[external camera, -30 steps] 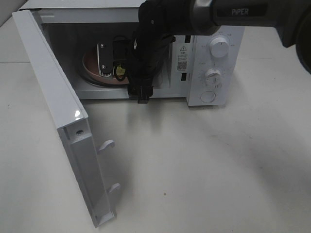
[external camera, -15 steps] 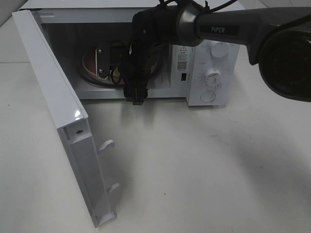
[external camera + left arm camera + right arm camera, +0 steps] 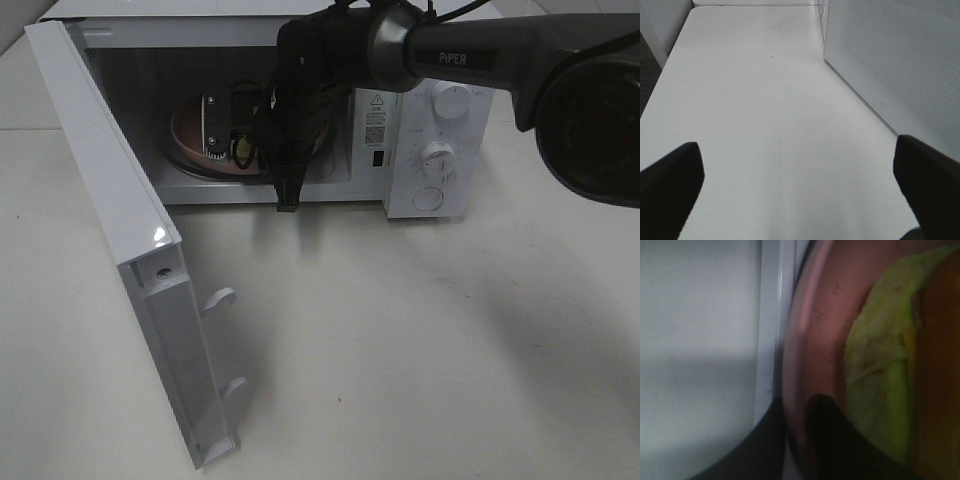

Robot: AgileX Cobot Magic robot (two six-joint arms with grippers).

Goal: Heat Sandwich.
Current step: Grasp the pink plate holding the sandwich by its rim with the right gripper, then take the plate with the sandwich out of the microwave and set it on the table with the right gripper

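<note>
Right gripper (image 3: 799, 401) pinched pink plate (image 3: 820, 315) by its rim, jaws nearly closed; sandwich (image 3: 880, 365) sat on it inside microwave (image 3: 440, 110), 12 o'clock on table (image 3: 420, 350). Left gripper (image 3: 797, 160) gaped empty. Door (image 3: 110, 200) open at 8 o'clock; closing and heating seemingly left

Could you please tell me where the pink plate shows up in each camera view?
Exterior high: pink plate inside the microwave, left part of the cavity.
Left wrist: not in it.
Right wrist: its rim, close up, beside the sandwich.
Shared landmark: the microwave's white body.
</note>
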